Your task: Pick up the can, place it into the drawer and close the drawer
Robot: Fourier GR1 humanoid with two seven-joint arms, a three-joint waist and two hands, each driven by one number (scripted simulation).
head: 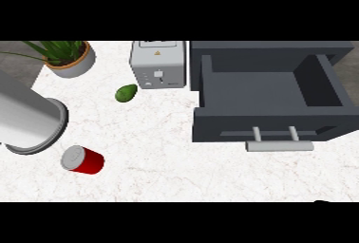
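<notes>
While drawer (270, 90) stands open, red can (83, 160) on counter (175, 161)

Clearance: open lane from can to drawer
You've got bare table (175, 156) between can (82, 160) and open drawer (270, 95); handle (278, 145) juts out front. Toaster (159, 64) sits just beside drawer's left wall, avocado (126, 93) and steel cylinder (28, 124) crowd the left.

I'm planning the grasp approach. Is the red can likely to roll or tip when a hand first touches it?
The red can appears to stand upright on the counter, so a sideways nudge would probably make it slide or tip. Its smooth round body may slip under fingers. It looks rigid, so it should probably keep its shape.
</notes>
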